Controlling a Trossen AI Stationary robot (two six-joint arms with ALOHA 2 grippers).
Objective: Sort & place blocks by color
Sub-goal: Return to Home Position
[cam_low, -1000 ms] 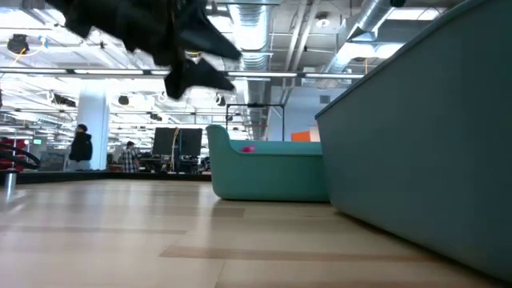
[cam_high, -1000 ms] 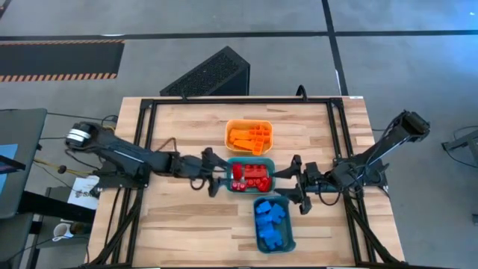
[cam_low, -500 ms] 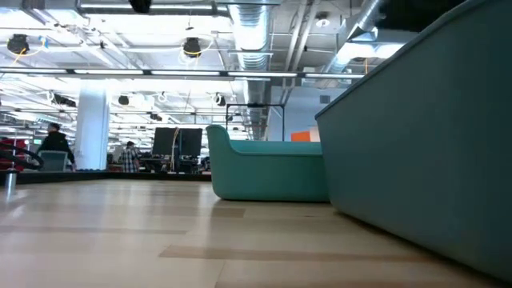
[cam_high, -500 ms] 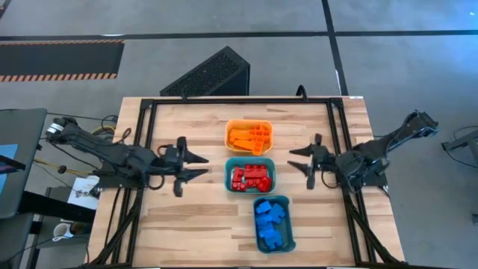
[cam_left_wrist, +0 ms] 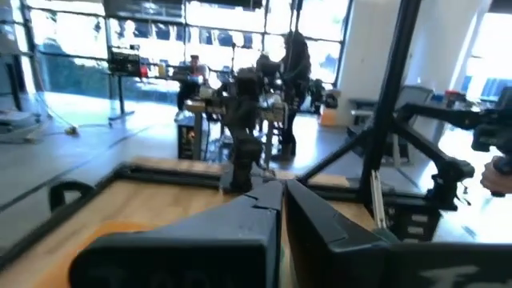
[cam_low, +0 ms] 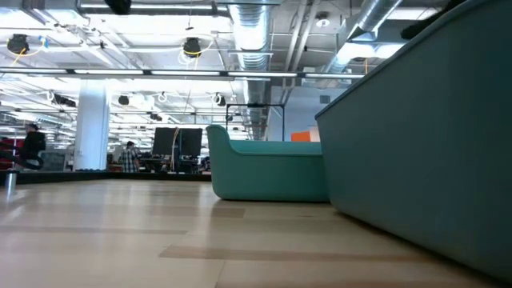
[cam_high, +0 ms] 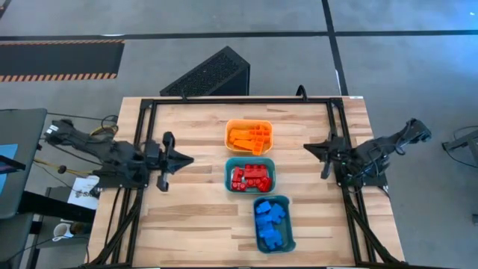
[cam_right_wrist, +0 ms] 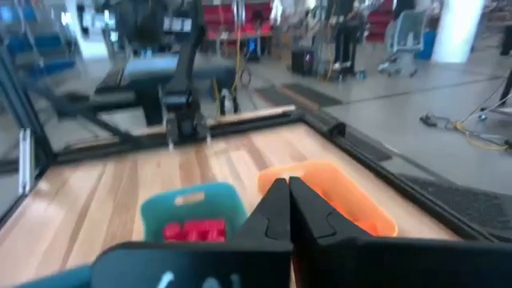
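Grey concrete floor (cam_high: pixel 418 67) surrounds the light wooden table (cam_high: pixel 187 224), with a black-and-orange striped strip (cam_high: pixel 60 71) at far left and a black perforated box (cam_high: pixel 209 73) behind the table's far edge. Low view: you look across bare tabletop into a big hall with ceiling ducts (cam_low: pixel 248 32), and a person (cam_low: pixel 34 144) stands far off at left.

Left hand (cam_high: pixel 188 158) hangs over the table's left part, well apart from the bins. Its fingers are closed with nothing between them, as the left wrist view confirms.

You see three bins in a column at the centre. The orange bin (cam_high: pixel 228 138) is farthest and holds the orange blocks (cam_high: pixel 251 139). The teal bin (cam_high: pixel 228 176) in the middle holds the red blocks (cam_high: pixel 250 176). The blue-teal bin (cam_high: pixel 293 224) is nearest and holds the blue blocks (cam_high: pixel 270 224). No block lies loose on the table.

Right hand (cam_high: pixel 308 146) sits over the right part, level with the gap between the orange and teal bins. It is closed and empty.

Versus one second ago: both hands were reaching in at the teal bin, and both have since pulled back toward their own table sides. The dark arm shape has left the low view's upper left. A red block that showed above the teal bin's rim now lies lower in the bin; the orange and blue blocks are unchanged.
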